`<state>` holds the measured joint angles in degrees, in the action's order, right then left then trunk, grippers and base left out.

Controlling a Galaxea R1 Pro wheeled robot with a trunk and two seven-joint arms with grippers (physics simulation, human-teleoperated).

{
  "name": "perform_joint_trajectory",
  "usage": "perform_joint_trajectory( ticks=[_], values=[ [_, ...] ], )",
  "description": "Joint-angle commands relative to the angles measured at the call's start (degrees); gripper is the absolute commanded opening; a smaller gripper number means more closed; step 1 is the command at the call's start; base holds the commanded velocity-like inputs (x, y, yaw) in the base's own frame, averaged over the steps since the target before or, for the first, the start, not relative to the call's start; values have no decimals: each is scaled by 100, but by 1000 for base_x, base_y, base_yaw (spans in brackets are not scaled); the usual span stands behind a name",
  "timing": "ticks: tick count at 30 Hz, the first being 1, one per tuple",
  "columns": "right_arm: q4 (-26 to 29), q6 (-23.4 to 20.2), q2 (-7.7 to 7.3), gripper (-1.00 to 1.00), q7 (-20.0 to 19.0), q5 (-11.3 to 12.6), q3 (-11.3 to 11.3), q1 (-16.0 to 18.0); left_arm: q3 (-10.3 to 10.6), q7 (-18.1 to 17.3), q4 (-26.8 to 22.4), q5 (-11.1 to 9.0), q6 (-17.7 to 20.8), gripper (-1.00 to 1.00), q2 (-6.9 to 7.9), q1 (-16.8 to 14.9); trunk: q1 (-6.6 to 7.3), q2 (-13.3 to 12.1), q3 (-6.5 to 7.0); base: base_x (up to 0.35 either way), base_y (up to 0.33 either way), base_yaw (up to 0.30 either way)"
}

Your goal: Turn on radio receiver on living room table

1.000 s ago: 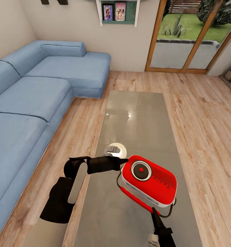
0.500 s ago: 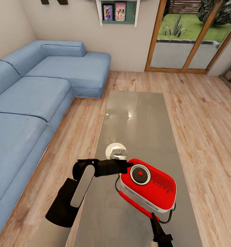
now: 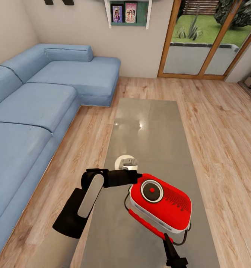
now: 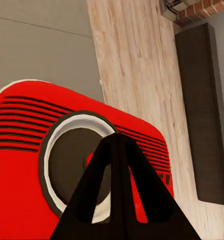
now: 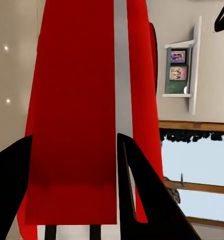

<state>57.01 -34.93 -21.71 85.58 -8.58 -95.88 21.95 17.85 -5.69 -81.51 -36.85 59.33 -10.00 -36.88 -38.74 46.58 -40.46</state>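
Red and glossy, the radio receiver (image 3: pixel 161 203) is tilted up off the near end of the tabletop (image 3: pixel 148 123) in the living room, its dial face turned up toward the head camera. The right claw (image 5: pixel 74 195) holds it from below: in the right wrist view the two dark fingers (image 5: pixel 141 195) stand on either side of the red carry handle, pinching it. The left claw (image 4: pixel 116 150) has its fingers pressed together into a single point, and that point is at the radio's corner, just outside the round white-ringed dial (image 3: pixel 152 190) with the small red centre button.

Judging by the look of it, the radio is a stiff, smooth plastic shell, fairly light but slippery, so a hold across the flat sides by the trim seems safer than one on the thin red handle (image 3: pixel 183 234), which would let the box swing. A press on the dial should be firm yet short, since a hard push could rock the radio in the right claw.

A shelf (image 3: pixel 127 13) on the far wall holds two framed pictures.
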Motion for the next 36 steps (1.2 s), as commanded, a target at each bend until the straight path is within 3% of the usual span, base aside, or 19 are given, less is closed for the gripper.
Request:
perform_joint_trajectory(
  ticks=[1,6,17,23,28,36],
  values=[
    [3,0,0,-100,5,-17,-1,0,0,16,12,-17,0,-100,0,-1,0,0,0,0,0,0],
    [11,-1,-3,-100,11,-21,-1,-1,0,80,391,-273,-8,-100,0,-89,0,0,0,0,0,0],
    [18,-5,13,-100,16,-49,-1,-5,0,86,892,-331,-80,-100,0,-262,0,0,0,0,0,0],
    [21,-9,17,-100,45,-56,-9,-5,0,86,1572,-885,-320,-100,0,-550,0,0,0,0,0,0],
    [21,-13,21,-100,46,-56,-10,-6,0,86,1742,-953,-358,-100,0,-595,0,0,0,0,0,0],
    [21,-13,24,-100,46,-63,-10,-7,-2,86,1919,-1280,-406,-100,0,-601,0,0,0,0,0,0]
  ],
)
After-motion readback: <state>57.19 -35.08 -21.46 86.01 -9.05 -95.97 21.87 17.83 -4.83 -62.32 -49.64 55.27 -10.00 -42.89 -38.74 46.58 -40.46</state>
